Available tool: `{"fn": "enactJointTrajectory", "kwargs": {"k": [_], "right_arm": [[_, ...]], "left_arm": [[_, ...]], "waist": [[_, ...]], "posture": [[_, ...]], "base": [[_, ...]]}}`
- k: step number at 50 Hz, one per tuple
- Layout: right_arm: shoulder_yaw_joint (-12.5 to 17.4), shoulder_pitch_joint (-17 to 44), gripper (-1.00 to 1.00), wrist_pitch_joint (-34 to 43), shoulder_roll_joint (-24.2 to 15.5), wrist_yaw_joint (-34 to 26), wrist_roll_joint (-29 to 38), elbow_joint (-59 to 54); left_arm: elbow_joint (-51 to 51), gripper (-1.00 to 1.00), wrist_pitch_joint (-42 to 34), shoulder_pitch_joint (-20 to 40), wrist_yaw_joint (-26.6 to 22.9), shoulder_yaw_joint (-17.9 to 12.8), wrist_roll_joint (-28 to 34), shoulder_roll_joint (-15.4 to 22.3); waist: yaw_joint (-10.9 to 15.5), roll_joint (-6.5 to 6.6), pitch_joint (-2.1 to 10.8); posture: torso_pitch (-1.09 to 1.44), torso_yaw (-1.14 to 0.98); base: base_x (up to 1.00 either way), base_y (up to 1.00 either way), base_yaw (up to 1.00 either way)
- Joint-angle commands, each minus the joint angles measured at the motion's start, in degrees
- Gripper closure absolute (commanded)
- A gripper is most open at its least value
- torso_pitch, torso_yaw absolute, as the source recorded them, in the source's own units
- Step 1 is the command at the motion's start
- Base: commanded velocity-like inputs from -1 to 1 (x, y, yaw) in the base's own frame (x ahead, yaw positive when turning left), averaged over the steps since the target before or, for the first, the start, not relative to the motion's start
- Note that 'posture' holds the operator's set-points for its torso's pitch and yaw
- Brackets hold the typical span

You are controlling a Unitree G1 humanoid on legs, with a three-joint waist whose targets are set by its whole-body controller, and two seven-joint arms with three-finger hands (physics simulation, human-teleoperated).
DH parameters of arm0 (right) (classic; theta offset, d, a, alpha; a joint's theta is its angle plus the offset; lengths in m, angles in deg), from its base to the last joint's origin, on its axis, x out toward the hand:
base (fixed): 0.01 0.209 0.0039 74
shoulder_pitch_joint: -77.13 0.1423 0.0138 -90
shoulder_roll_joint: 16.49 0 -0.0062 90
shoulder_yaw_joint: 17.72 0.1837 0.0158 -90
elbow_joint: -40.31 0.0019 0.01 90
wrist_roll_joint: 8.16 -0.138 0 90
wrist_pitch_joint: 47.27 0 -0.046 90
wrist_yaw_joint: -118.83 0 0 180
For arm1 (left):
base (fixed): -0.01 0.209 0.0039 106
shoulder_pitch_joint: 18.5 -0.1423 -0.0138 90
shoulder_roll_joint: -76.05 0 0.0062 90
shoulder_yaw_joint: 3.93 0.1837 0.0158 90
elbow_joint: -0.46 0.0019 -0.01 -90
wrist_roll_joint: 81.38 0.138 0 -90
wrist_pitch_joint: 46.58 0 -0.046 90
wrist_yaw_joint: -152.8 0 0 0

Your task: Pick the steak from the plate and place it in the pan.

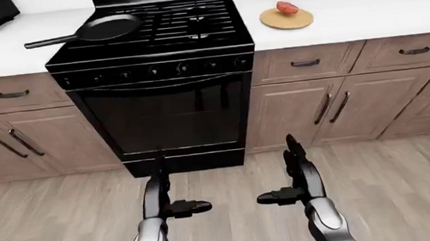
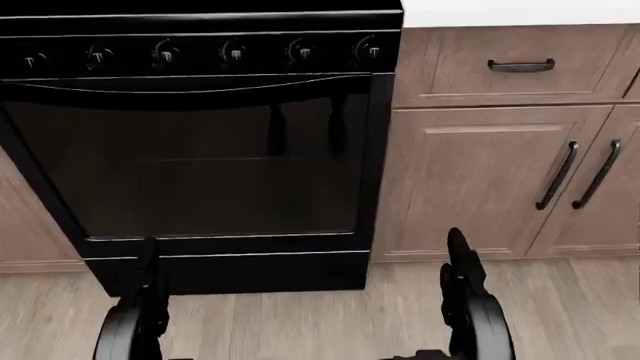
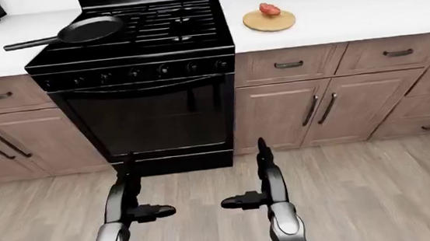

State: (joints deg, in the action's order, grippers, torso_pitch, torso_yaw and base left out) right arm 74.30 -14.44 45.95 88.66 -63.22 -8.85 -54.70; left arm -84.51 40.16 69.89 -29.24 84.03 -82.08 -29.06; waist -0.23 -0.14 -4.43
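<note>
The robot stands well apart from the stove [image 1: 149, 32], so the step in hand is the approach; nothing is grasped. The left hand [image 1: 164, 204] and right hand [image 1: 295, 186] hang low at the bottom of the left-eye view, fingers released and holding nothing. One steak [image 1: 287, 7] lies on one plate [image 1: 286, 19] on the white desk [image 1: 361, 11], upper right of the frame. One pan [image 1: 105, 28] sits on the stove's upper left. Next, I judge, it must walk closer and raise the right hand toward the steak.
</note>
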Motion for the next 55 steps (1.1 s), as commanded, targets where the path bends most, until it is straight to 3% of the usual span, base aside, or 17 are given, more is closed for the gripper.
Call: {"fn": "enactJointTrajectory", "kwargs": {"k": [1, 3, 4, 5, 7, 8, 20, 23, 34, 39, 50, 55], "right_arm": [[0.01, 1.52, -1.0, -4.56, -0.11, -0.65, -0.78, 4.52], [0.09, 1.68, -1.0, -4.8, -0.18, -0.7, -0.78, 4.17], [0.1, 1.7, -1.0, -4.93, -0.2, -0.7, -0.75, 3.99], [0.17, 1.93, -1.0, -3.67, -0.29, -0.63, -0.82, 5.05], [0.17, 1.81, -1.0, -4.49, -0.24, -0.64, -0.77, 4.4], [0.16, 1.9, -1.0, -3.35, -0.29, -0.56, -0.76, 5.45], [-0.1, 2.48, -1.0, -2.31, -0.19, 0.12, 0.09, 6.42], [0.12, 5.68, -1.0, -0.59, -0.61, 0.65, 0.78, 5.03], [2.87, 16.49, -1.0, 8.18, -3.27, 2.09, 0.33, 6.64], [2.99, 22.43, -1.0, 15.6, -5.92, 3.21, 2.52, 9.76], [5.3, 34.3, -1.0, 34.61, -8.69, 2.71, -1.76, 17.15], [4.81, 39.04, -1.0, 45.01, -9.86, 2.95, -2.13, 24.59]], "left_arm": [[-5.48, -1.0, 2.87, 1.66, -0.08, -0.16, -0.5, 0.16], [-4.83, -1.0, 3.38, 1.87, -0.09, -0.25, -0.58, 0.17], [-4.64, -1.0, 3.54, 1.92, -0.12, -0.28, -0.62, 0.18], [-4.68, -1.0, 3.5, 1.93, -0.11, -0.28, -0.64, 0.19], [-4.71, -1.0, 3.51, 1.91, -0.08, -0.26, -0.64, 0.17], [-4.41, -1.0, 3.79, 1.92, -0.12, -0.27, -0.66, 0.19], [-4.97, -1.0, 2.45, 3.66, 0.95, -1.23, -0.97, 0.57], [-4.65, -1.0, -0.03, 6.88, 1.87, -2.63, -2.43, 1.11], [-7.0, -1.0, -9.36, 16.95, 4.65, -2.88, -2.75, 3.19], [-10.13, -1.0, -18.1, 22.94, 4.06, -4.09, -5.79, 4.44], [-12.86, -1.0, -32.08, 37.2, 8.39, -6.53, -13.39, 8.84], [-18.98, -1.0, -40.64, 39.66, 11.43, -6.6, -15.14, 10.0]], "waist": [[-0.12, -0.45, 0.05], [0.39, -0.04, 3.52], [0.39, -0.06, 2.97], [0.33, -0.35, 0.96], [0.39, -0.42, 3.99], [0.41, -0.41, 4.28], [0.44, -0.23, 4.97], [0.44, -0.17, 5.28], [0.39, -0.03, 5.5], [0.39, -0.15, 5.31], [0.5, -0.17, 4.82], [0.54, -0.13, 4.48]], "posture": [[0.0, 0.0], [0.0, 0.0], [0.0, 0.0], [0.0, 0.0], [0.0, 0.0], [0.0, 0.0], [0.0, 0.0], [0.0, 0.0], [0.0, 0.0], [0.0, 0.0], [0.0, 0.0], [0.0, 0.0]], "base": [[0.0, 0.0, 0.0], [0.0, 0.0, 0.0], [0.0, 0.0, 0.0], [0.0, 0.0, 0.0], [0.0, 0.0, 0.0], [0.0, 0.0, 0.0], [0.0, 0.0, 0.0], [0.0, 0.0, 0.0], [0.0, 0.0, 0.0], [0.0, 0.0, 0.0], [0.0, 0.0, 0.0], [0.0, 0.0, 0.0]]}}
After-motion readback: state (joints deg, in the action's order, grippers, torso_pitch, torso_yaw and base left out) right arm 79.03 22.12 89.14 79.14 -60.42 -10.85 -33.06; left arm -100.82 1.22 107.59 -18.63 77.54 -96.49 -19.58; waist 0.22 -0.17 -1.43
